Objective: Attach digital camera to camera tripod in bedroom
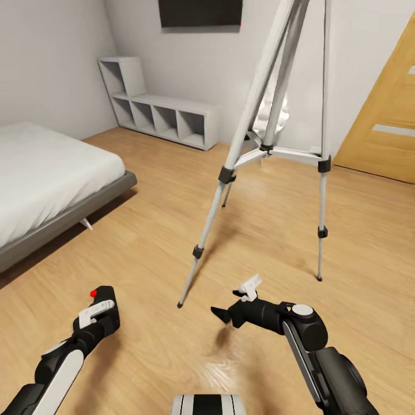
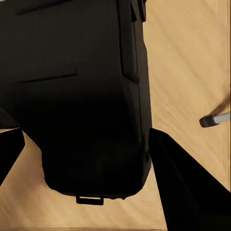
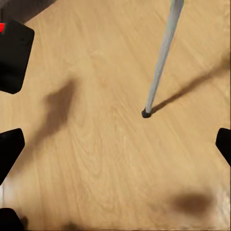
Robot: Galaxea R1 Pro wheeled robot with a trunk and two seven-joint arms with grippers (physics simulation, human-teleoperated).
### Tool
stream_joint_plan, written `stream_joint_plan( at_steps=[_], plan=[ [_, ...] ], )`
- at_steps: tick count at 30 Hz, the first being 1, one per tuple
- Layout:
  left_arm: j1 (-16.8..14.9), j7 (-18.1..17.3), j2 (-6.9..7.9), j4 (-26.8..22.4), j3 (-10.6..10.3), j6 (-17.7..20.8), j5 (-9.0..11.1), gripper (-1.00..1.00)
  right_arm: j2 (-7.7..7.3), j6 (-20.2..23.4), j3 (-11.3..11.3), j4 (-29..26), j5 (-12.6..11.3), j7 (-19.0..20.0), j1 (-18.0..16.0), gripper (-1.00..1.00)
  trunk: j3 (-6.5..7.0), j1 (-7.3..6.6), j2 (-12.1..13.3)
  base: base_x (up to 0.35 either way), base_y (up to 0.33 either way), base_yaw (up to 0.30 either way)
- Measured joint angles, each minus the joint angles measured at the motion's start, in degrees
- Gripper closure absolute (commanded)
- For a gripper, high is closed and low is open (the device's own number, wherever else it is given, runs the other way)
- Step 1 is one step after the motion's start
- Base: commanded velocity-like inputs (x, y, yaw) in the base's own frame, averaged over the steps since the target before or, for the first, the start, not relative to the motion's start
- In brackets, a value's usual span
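The camera tripod (image 1: 271, 115) stands on the light wood floor ahead of me, with silver-grey legs and black joints; its head is cut off by the frame's upper edge. My left gripper (image 1: 104, 311) is low at the left, shut on the digital camera (image 1: 105, 295), a small black body with a red dot. In the left wrist view the camera (image 2: 77, 96) sits between both fingers (image 2: 183, 183). My right gripper (image 1: 222, 314) hovers open over the floor, close to the nearest tripod foot (image 3: 145, 113), with nothing between its fingertips (image 3: 9, 149). The camera (image 3: 14, 55) also appears in the right wrist view.
A grey-framed white bed (image 1: 46, 178) lies at the left. Behind the tripod, a grey cube shelf (image 1: 161, 115) runs along the back wall under a black screen (image 1: 200, 11). A wooden door (image 1: 386, 115) is at the right. Open floor lies between bed and tripod.
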Motion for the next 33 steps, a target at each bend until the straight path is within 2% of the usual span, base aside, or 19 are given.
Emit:
stream_joint_plan(
  at_steps=[2, 6, 11, 17, 27, 33],
  plan=[
    [1.0, 0.1, -0.77, 0.2, 0.2, -0.9, -0.1, 1.0, -1.65, 1.1, -4.6, 0.0, 0.0, 3.0, -0.8, -1.0, 0.44, -0.05, 0.0, 0.0, 0.0, -0.264],
    [1.2, 0.1, -1.45, 0.4, 0.2, -2.0, -0.2, 1.0, -2.12, 1.4, -7.0, 0.0, 0.0, 5.9, -1.1, -1.0, 1.33, -0.16, 0.1, 0.0, 0.0, -0.264],
    [1.3, 0.2, -1.89, 0.5, 0.1, -2.7, -0.1, 1.0, -2.35, 1.5, -8.6, 0.0, 0.0, 7.7, -1.4, -1.0, 2.44, -0.28, 0.1, 0.0, 0.0, -0.264],
    [1.4, 0.9, -2.1, 0.5, -0.2, -2.8, 0.0, 1.0, -2.38, 1.5, -9.3, 0.0, 0.0, 8.0, -1.5, -1.0, 3.77, -0.44, 0.2, 0.0, 0.0, -0.264],
    [1.4, 2.6, -2.75, -0.1, -2.9, -3.0, 0.0, 1.0, -2.39, 1.5, -9.8, 0.0, -0.1, 8.2, -1.6, -1.0, 5.99, -0.7, 0.4, 0.0, 0.0, -0.265],
    [1.4, 2.7, -2.79, 0.0, -3.1, -3.0, 0.0, 1.0, -2.39, 1.5, -9.8, 0.0, 0.0, 8.2, -1.6, -1.0, 5.99, -0.69, 0.4, -0.002, 0.0, -0.265]
  ],
)
